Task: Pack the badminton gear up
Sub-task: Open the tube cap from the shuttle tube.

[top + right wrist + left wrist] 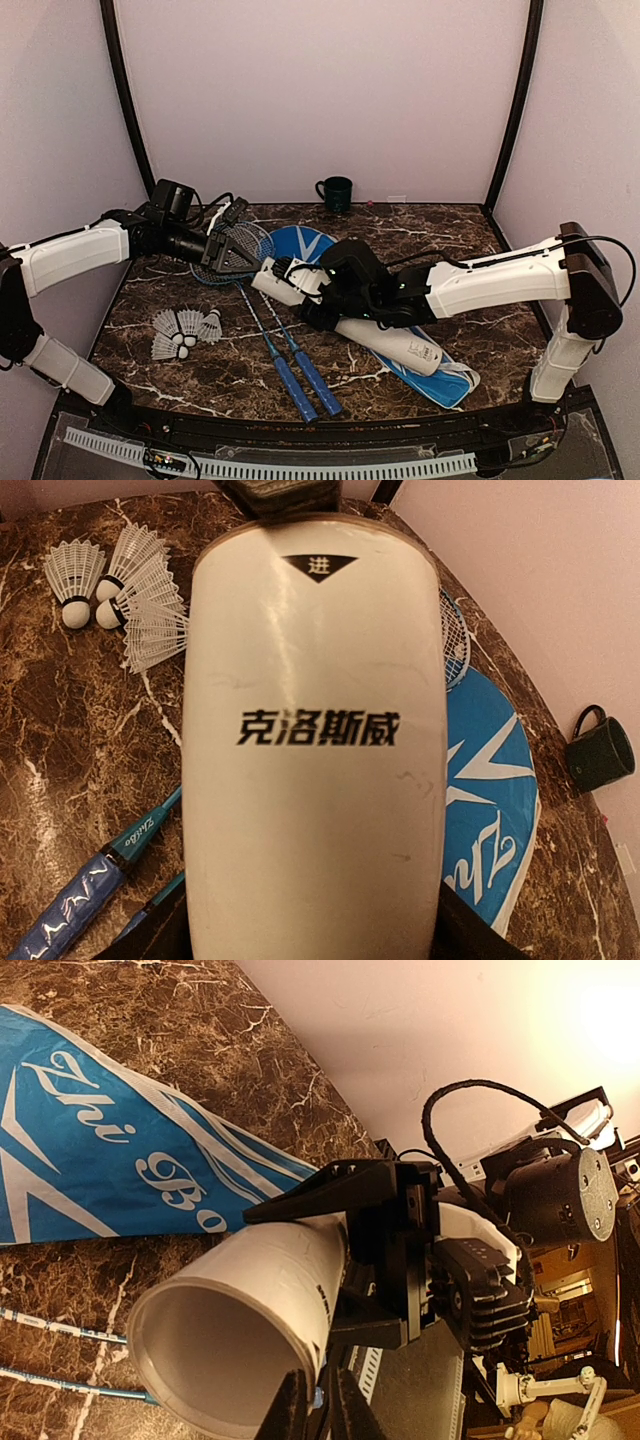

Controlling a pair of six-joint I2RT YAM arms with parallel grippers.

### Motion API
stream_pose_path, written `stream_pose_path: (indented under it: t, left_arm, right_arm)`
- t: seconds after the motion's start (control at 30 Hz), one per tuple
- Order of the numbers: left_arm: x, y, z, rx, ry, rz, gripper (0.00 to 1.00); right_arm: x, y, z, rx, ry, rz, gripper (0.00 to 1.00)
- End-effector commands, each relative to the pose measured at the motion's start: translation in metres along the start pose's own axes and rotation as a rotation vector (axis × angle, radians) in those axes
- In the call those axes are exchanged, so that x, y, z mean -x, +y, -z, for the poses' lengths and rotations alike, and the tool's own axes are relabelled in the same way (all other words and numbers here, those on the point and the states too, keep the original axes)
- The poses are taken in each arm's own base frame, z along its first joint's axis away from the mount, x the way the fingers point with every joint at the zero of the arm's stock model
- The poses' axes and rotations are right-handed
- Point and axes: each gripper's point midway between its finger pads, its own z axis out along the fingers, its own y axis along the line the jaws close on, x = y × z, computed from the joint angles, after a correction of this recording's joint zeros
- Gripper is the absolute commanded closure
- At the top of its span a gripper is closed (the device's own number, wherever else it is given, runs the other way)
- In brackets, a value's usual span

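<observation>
My right gripper (335,290) (315,930) is shut round the middle of the long white tube (385,335) (315,730), which lies slanted over the blue cover (440,375) (90,1160) (490,800). The tube's open end (230,1340) faces my left gripper (245,262) (322,1410). Its fingers are slightly open around the rim, one in front of the opening and one outside. Two blue-handled rackets (300,375) (80,900) lie side by side, their heads under the left gripper. Four white shuttlecocks (185,332) (120,590) sit at the left.
A dark green mug (335,192) (598,750) stands at the back of the marble table (420,225), by the wall. Pale walls close in three sides. The right arm's body (480,1260) sits right behind the tube in the left wrist view.
</observation>
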Motion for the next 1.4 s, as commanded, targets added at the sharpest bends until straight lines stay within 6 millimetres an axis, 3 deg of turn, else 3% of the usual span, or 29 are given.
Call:
stream_pose_path:
  t: [0.0,0.33,0.57,0.93,1.07,1.13,1.37]
  left_arm:
    - [-0.004,-0.009,0.0,-0.032,0.008,-0.016,0.9]
    - [-0.008,-0.005,-0.003,-0.036,0.022,0.001,0.89]
    - [-0.007,-0.007,-0.002,-0.034,0.017,-0.008,0.97]
    - [-0.003,-0.008,0.002,-0.002,0.009,-0.032,1.0]
    - [0.0,-0.01,0.005,0.003,0.005,-0.046,1.0]
    - [0.001,-0.012,0.005,-0.003,0.004,-0.046,1.0]
    - [0.003,-0.025,0.008,-0.072,0.004,-0.044,1.0]
  right_arm:
    - [0.009,0.0,0.0,-0.016,-0.025,0.001,0.33]
    - [0.011,0.0,0.001,-0.018,-0.031,0.001,0.33]
    - [0.01,0.0,0.001,-0.02,-0.027,0.001,0.33]
    - [0.004,-0.002,0.003,-0.03,-0.014,0.006,0.33]
    - [0.006,-0.006,0.008,-0.043,-0.018,0.002,0.33]
    - [-0.007,-0.002,0.007,-0.037,0.008,0.006,0.33]
    - [-0.008,0.0,0.012,-0.024,-0.011,-0.017,0.33]
